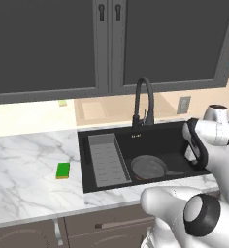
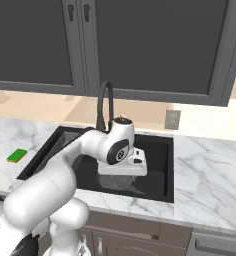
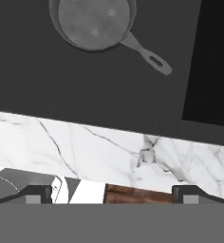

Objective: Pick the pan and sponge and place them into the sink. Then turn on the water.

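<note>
The dark round pan point(image 1: 148, 167) lies inside the black sink point(image 1: 170, 140), its handle toward the right. In the hand view the pan point(image 3: 95, 21) is at the top, on the sink floor point(image 3: 61, 80). The green sponge point(image 1: 63, 170) rests on the marble counter left of the basin, and appears again as the sponge point(image 2: 17, 155) at the far left. My gripper point(image 3: 116, 194) hangs open over the sink's front rim, nothing between its fingers, well apart from the pan. The black gooseneck faucet point(image 1: 143, 104) stands behind the basin with no water running.
A grey ribbed tray point(image 1: 106, 160) fills the sink's left part. A strip of marble counter point(image 3: 109, 152) runs along the sink's front edge. Dark wall cabinets hang above. A wall outlet point(image 1: 183, 104) sits right of the faucet.
</note>
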